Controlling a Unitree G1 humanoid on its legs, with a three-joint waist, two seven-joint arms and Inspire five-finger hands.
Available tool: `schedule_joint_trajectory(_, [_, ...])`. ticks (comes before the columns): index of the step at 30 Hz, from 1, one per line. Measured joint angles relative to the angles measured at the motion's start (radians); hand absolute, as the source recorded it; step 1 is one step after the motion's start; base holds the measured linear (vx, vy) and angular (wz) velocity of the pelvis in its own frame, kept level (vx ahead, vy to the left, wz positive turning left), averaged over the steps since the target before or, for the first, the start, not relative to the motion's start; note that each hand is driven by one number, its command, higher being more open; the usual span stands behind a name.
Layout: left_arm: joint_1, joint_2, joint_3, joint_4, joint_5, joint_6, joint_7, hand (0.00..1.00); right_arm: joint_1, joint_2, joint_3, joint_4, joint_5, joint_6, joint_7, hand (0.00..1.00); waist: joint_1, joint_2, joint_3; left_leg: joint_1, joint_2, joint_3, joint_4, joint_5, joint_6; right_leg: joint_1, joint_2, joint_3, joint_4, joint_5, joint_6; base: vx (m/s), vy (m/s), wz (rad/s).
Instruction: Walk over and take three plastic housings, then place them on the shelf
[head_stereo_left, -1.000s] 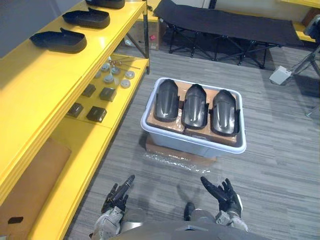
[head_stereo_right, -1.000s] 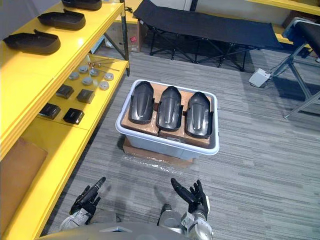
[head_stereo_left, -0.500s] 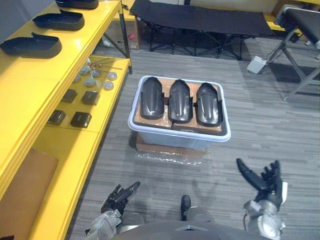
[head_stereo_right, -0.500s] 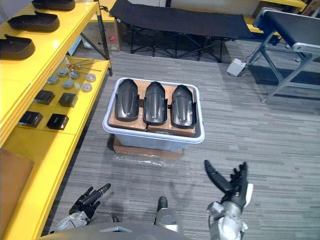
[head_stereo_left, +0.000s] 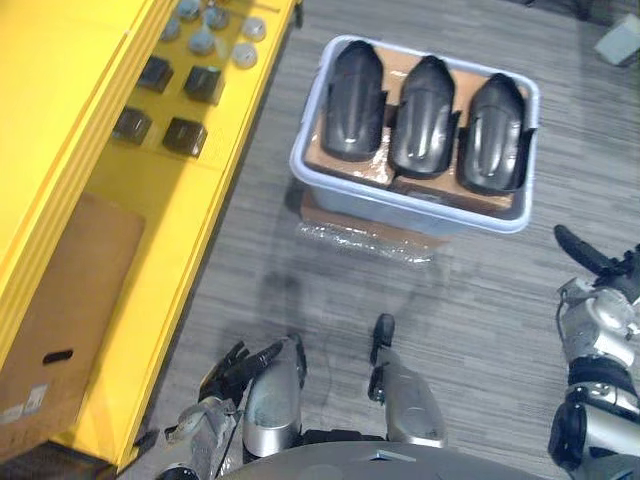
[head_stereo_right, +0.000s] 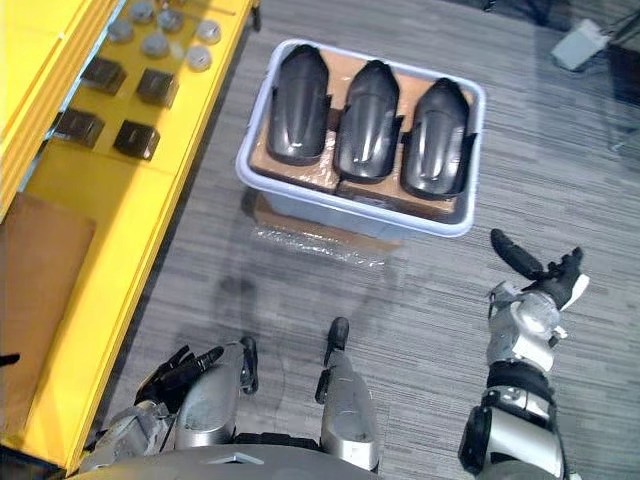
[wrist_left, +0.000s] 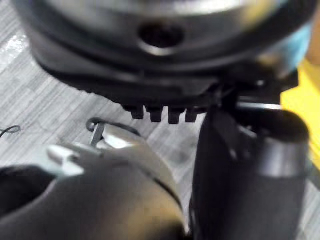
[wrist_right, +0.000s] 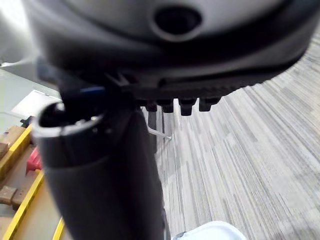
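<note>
Three black plastic housings (head_stereo_left: 355, 85) (head_stereo_left: 425, 100) (head_stereo_left: 495, 118) lie side by side on brown cardboard inside a pale blue-grey bin (head_stereo_left: 400, 205) on the floor ahead of me. My left hand (head_stereo_left: 240, 362) hangs low at the lower left, far short of the bin, with relaxed fingers and nothing in it. My right hand (head_stereo_right: 535, 275) is raised to the right of the bin's near corner, fingers spread, thumb out, also holding nothing. The yellow shelf (head_stereo_left: 60, 110) runs along the left.
The bin stands on a flat cardboard box wrapped in clear film (head_stereo_left: 370, 235). Small black blocks (head_stereo_left: 165, 130) and grey discs (head_stereo_left: 205, 30) lie on the lower shelf board. A brown carton (head_stereo_left: 60, 300) sits nearer to me on it. Grey carpet lies between me and the bin.
The whole picture has shifted: the camera now looks more steeply down and the bin appears closer. My right hand has swung further out to the right; the left hand stays low.
</note>
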Motion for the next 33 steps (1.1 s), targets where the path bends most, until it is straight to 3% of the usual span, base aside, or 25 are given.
schedule_joint_trajectory(4, [-0.049,-0.008,-0.02,0.008,-0.013,-0.005,0.015,1.0,-0.099,-0.131,0.012,0.0,0.004,0.019,-0.05,1.0,0.022,0.03,0.025,-0.081,0.003,-0.007,0.048,-0.004,0.007,-0.088,-0.014,-0.006,0.068,-0.006,-0.002,-0.11,0.058,0.01])
schedule_joint_trajectory(9, [-0.093,-0.049,-0.02,0.034,-0.077,-0.023,0.015,1.0,-0.23,-0.26,0.024,-0.048,-0.002,0.068,-0.116,1.0,0.027,0.074,0.059,-0.169,-0.012,0.007,0.075,0.003,0.025,-0.26,-0.063,-0.004,0.275,-0.086,-0.003,-0.11,-0.001,0.0])
schedule_joint_trajectory(13, [-0.096,-0.057,-0.041,0.028,-0.127,-0.022,0.001,1.0,-0.29,-0.307,0.058,-0.066,-0.003,0.133,-0.154,1.0,0.021,0.091,0.066,-0.219,-0.027,-0.004,0.096,0.007,0.021,-0.376,-0.1,-0.005,0.445,-0.167,-0.016,-0.04,-0.084,0.1])
schedule_joint_trajectory(18, [-0.098,-0.082,-0.049,0.026,-0.166,-0.021,-0.028,1.0,-0.403,-0.404,0.142,-0.066,-0.013,0.225,-0.157,1.0,0.011,0.119,0.075,-0.285,-0.047,-0.017,0.133,0.009,0.017,-0.481,-0.143,-0.004,0.584,-0.226,-0.033,-0.04,-0.074,0.15])
schedule_joint_trajectory(24, [-0.098,-0.084,-0.05,0.026,-0.204,-0.026,-0.075,1.0,-0.53,-0.446,0.275,-0.064,-0.027,0.271,-0.156,1.0,0.002,0.12,0.075,-0.357,-0.068,-0.032,0.176,0.014,0.014,-0.573,-0.179,0.0,0.688,-0.265,-0.046,-0.07,-0.067,0.16])
schedule_joint_trajectory(33, [-0.099,-0.082,-0.05,0.023,-0.243,-0.026,-0.132,1.0,-0.646,-0.475,0.413,-0.04,-0.094,0.274,-0.107,1.0,0.004,0.121,0.074,-0.469,-0.098,-0.037,0.237,0.026,0.014,-0.702,-0.228,0.027,0.801,-0.29,-0.056,-0.06,-0.01,0.12])
